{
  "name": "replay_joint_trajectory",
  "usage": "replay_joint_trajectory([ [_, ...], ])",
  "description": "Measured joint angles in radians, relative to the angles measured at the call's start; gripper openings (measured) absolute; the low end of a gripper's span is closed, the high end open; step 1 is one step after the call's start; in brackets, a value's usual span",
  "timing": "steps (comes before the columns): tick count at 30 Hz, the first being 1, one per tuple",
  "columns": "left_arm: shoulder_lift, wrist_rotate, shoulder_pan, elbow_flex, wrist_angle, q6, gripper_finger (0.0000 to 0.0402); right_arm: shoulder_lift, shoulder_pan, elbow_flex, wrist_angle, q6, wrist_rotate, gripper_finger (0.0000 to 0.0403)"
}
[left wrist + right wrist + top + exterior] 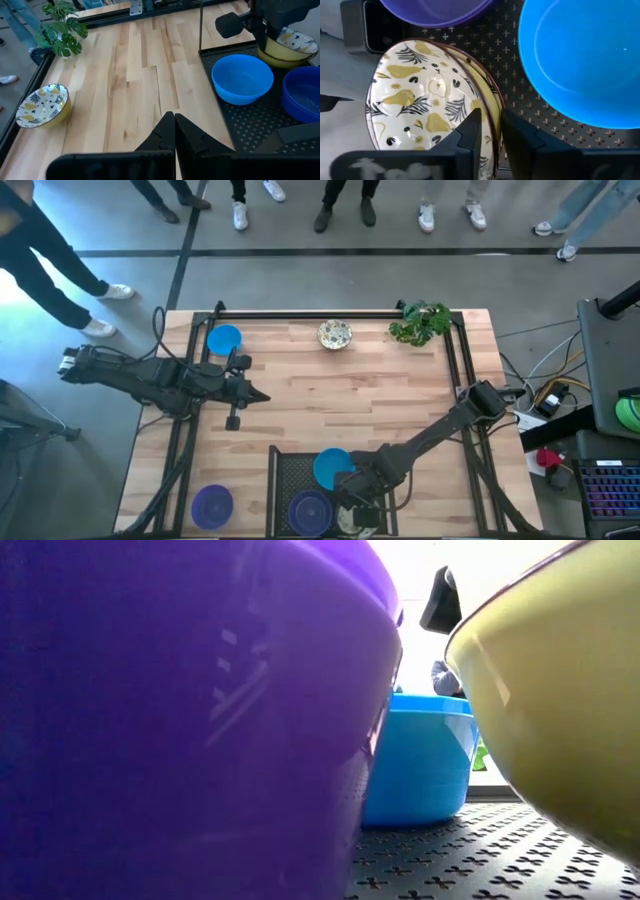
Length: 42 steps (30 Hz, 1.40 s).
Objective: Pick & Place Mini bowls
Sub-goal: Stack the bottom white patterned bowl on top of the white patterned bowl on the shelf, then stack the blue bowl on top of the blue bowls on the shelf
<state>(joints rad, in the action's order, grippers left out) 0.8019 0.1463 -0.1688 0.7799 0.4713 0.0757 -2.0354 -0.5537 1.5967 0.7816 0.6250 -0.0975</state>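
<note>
A black mesh tray (289, 472) at the near edge holds a blue mini bowl (330, 467), a purple one (308, 512) and two cream pear-patterned ones stacked, the upper one tilted in the lower. My right gripper (490, 117) points down over the upper patterned bowl. It is open, with one finger inside the rim and one outside. More mini bowls rest on the table: a blue one (224, 340) at the far left, a patterned one (335, 334) at the far middle, and a purple one (212, 505) at the near left. My left gripper (262, 396) hangs shut above the table's left half, holding nothing. My right gripper straddles the upper patterned bowl's rim (489, 107) from above, on the side nearest the blue bowl. A dark gap shows between the outer finger (517, 131) and the rim. I cannot tell whether the inner finger (472, 127) touches the bowl's inside.
A leafy plant (420, 322) stands at the far right corner. Black rails (310, 314) frame the table. Bare wood lies in the middle of the table. People's legs and shoes show beyond the far edge.
</note>
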Motion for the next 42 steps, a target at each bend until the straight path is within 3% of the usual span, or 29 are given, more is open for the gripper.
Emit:
replay_joint_trajectory([
  [21,0.0,0.0,0.0,0.0,0.0,0.002,0.0,0.019,0.003,0.049,0.004,-0.003,0.013,0.0122],
  [25,-0.002,0.0,0.0,0.0,0.0,0.002,0.0,0.044,0.015,0.081,0.033,-0.023,0.011,0.0107],
  [32,-0.009,0.0,0.0,0.0,0.0,0.001,0.0,0.124,0.041,0.085,0.054,-0.051,0.026,0.0043],
  [36,-0.013,0.0,0.0,0.0,0.001,-0.002,0.0,0.176,0.049,0.09,0.057,-0.083,0.122,0.0012],
  [42,-0.027,0.017,0.001,0.01,0.013,-0.027,0.0,0.253,0.067,0.09,0.054,-0.116,0.367,0.0009],
])
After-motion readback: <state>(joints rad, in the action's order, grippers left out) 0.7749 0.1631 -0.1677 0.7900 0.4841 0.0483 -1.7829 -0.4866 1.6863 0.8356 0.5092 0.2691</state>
